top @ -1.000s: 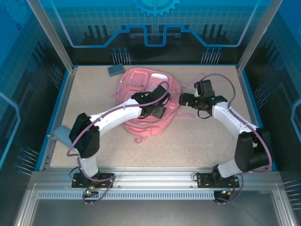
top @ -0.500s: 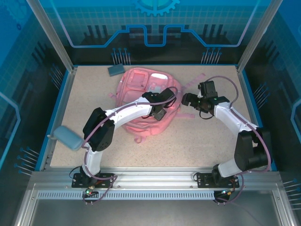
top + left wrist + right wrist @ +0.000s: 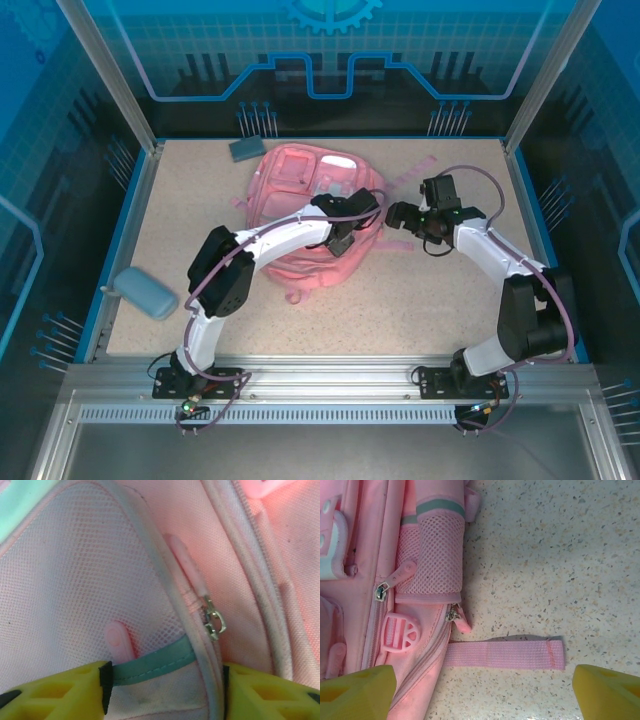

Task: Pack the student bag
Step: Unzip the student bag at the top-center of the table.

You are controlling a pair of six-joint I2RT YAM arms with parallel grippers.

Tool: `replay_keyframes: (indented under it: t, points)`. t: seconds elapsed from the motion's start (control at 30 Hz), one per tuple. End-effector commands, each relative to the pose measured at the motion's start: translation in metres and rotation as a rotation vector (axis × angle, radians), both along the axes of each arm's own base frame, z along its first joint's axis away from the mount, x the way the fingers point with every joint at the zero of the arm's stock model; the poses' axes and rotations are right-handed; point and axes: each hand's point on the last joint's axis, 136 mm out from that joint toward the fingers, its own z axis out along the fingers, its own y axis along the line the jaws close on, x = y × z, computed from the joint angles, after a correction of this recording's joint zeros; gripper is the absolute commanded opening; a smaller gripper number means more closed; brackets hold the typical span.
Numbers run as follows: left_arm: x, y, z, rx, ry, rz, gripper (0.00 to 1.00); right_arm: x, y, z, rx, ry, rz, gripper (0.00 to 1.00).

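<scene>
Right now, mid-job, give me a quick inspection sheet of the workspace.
Surface: speckled table, nothing spilled.
Job's things: student bag lying mid-table, one strap loose on the table.
Clutter: grey pouch by the bag's far corner; pale blue case at the left edge.
Grippers: left gripper with jaws either side of the mesh pocket edge, grip unclear; right gripper open over the strap, empty.
Cables: purple cables along both arms, no snag seen.
Surroundings: clear blue-printed panels on a metal frame.
</scene>
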Motion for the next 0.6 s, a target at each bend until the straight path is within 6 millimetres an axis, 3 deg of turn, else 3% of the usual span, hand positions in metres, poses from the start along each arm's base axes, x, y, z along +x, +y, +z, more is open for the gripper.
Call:
replay_keyframes:
  t: [0.0,0.23,0.33,0.57]
  points:
    - [0.005,0.008,0.005,0.047,-0.017,0.013,0.43,0.001,-0.001,0.0,0.025,0.003,-0.006,0.91]
    - [0.004,-0.002,0.052,-0.113,-0.102,-0.001,0.11,0.005,0.01,0.022,-0.021,-0.047,0.169,0.9]
    - [0.001,-0.004,0.068,-0.178,-0.135,-0.018,0.01,0.007,0.028,0.037,0.025,-0.085,0.283,0.89]
    - [-0.002,0.008,0.088,-0.251,-0.207,-0.028,0.0,0.018,0.07,0.054,0.192,-0.138,0.45,0.89]
